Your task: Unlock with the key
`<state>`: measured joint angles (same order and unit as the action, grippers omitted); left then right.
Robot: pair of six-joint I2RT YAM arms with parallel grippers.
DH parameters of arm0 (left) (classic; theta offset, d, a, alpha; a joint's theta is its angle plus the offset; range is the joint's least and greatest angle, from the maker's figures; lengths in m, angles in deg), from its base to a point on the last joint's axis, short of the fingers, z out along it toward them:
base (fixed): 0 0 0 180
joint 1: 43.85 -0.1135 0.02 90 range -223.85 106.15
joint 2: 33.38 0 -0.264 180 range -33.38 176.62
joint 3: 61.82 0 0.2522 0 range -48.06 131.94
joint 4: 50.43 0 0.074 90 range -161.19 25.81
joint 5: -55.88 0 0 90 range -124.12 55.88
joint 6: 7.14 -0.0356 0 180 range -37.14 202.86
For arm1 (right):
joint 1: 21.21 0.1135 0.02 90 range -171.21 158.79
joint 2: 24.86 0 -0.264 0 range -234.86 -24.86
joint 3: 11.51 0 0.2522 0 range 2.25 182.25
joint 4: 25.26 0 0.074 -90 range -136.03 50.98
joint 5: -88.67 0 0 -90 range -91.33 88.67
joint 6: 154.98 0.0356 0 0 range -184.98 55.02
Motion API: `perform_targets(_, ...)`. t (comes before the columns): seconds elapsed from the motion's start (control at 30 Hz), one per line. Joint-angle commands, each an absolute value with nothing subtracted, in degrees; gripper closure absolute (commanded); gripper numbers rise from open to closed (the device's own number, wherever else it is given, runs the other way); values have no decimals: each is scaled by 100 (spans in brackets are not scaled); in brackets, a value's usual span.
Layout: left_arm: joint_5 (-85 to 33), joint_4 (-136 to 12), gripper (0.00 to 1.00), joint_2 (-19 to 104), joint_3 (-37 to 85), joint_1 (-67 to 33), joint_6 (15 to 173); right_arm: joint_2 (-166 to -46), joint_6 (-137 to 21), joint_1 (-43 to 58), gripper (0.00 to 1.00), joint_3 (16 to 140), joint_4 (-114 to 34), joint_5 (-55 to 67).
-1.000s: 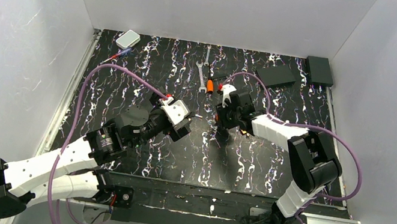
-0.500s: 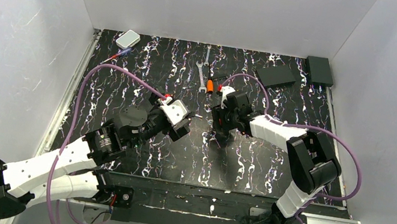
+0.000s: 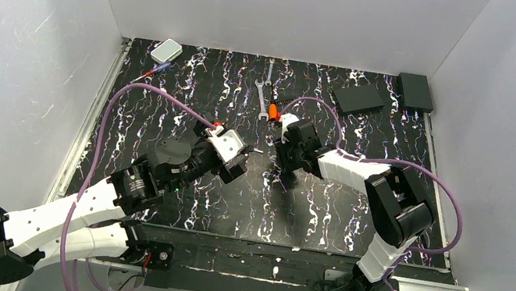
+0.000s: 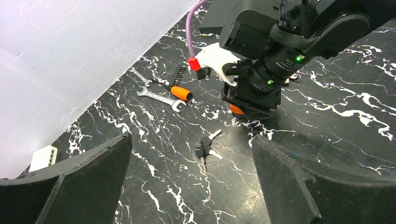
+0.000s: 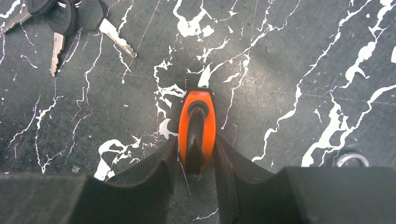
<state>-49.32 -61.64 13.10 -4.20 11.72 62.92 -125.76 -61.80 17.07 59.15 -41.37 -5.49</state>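
Left gripper (image 4: 191,144) hangs wide and empty above the tabletop (image 4: 327,121). The key (image 4: 205,150) lies flat on the tabletop in a small bunch, dark heads together and blades splayed, between the two grippers and near the lock. Right gripper (image 5: 195,142) is narrow, pinching the orange lock (image 5: 208,121) by its sides.

Judgement: the key is light, stiff and thin, with a slick blade lying flush, so it is awkward to pinch. Its bunch-mates will dangle. Grasp the dark head and leave the blade free.

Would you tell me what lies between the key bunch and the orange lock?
Only bare black marbled tabletop, as the right wrist view shows; the key bunch and orange lock lie apart.
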Motion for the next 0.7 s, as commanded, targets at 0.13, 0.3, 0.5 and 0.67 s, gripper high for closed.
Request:
perform_targets(0.13,-4921,-6056,1,1211,-455,1143,6300,-12612,-6453,1731,55,5937,-3750,-788)
perform_targets(0.3,-4933,-6059,1,1224,-455,1143,6291,-12720,-6485,1737,59,5944,-3694,-753)
perform_targets(0.5,-4877,-6113,1,1223,-434,1143,6291,-12598,-6567,1734,97,5925,-3718,-523)
perform_targets(0.67,-4736,-6214,1,1201,-380,1143,6307,-11839,-6746,1737,99,5744,-3889,280)
